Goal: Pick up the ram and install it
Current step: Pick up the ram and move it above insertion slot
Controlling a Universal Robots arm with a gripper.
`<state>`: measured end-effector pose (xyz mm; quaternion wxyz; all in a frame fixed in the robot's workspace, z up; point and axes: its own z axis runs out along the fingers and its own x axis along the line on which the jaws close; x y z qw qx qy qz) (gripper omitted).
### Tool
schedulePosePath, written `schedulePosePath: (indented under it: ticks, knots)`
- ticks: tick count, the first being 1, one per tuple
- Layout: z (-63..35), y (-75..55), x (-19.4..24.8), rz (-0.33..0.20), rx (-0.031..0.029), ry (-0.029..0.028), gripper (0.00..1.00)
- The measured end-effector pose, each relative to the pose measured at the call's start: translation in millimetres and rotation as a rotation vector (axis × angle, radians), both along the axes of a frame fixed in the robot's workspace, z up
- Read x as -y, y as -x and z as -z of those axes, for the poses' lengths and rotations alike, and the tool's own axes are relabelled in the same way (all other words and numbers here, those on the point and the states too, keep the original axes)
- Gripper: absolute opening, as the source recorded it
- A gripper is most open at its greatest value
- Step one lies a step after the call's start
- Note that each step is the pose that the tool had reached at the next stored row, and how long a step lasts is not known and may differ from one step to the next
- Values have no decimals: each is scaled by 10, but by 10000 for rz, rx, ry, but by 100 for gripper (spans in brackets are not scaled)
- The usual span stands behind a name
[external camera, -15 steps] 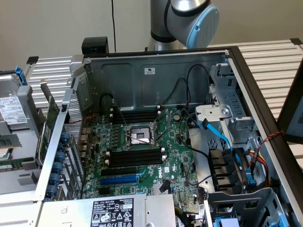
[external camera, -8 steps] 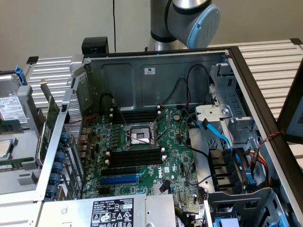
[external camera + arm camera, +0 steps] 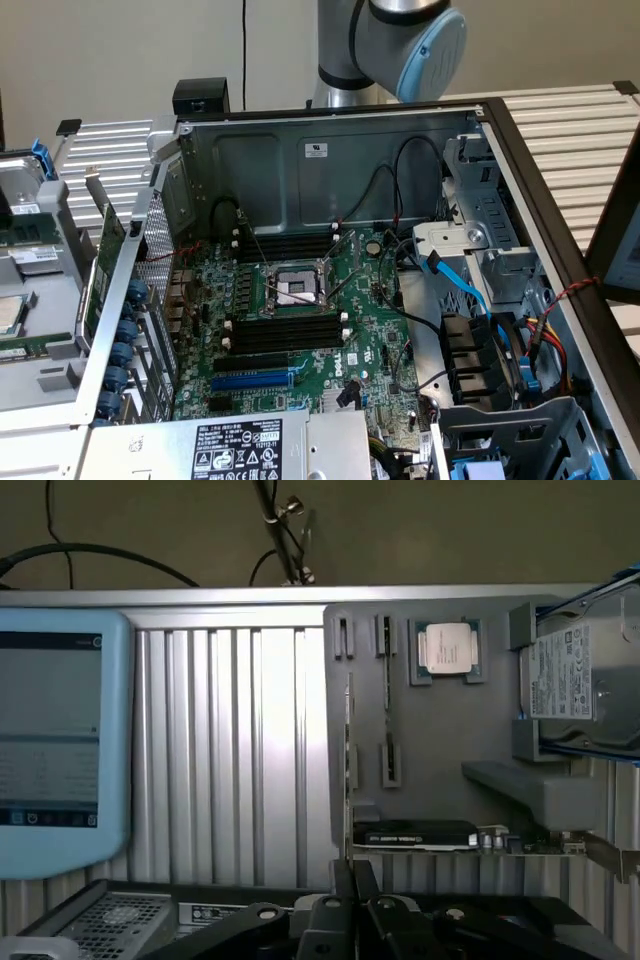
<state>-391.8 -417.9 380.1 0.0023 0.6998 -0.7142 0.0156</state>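
While the gripper (image 3: pixel 352 875) is hanging closed, it is holding the ram (image 3: pixel 386 695) above the grey tray (image 3: pixel 440 740)

Exterior view: the computer case (image 3: pixel 280 170) is lying in the middle, and its motherboard (image 3: pixel 370 290) is showing long black slots (image 3: pixel 285 332). The robot arm (image 3: pixel 400 40) is rising behind the far wall of the case. The tray (image 3: pixel 45 385) is sitting just beside the case, on the exterior view's left.

Wrist view: the fingers (image 3: pixel 341 885) are pressing together and are gripping the ram; they are hovering near a black card (image 3: pixel 415 834) at the tray's edge. Another ram is appearing as a thin stick on its edge between two small holders, just beside the processor (image 3: pixel 448 647). A hard drive (image 3: pixel 570 675) is lying on the processor's other side.
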Motion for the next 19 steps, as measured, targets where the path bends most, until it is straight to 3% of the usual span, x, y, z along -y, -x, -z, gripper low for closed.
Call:
schedulePosePath:
  ticks: [10,16,19]
  knots:
    - [-426,-440,12,1,-15,-2,12]
    - [-463,-711,12,1,-23,-3,12]
    - [-464,-849,12,-1,-62,-2,12]
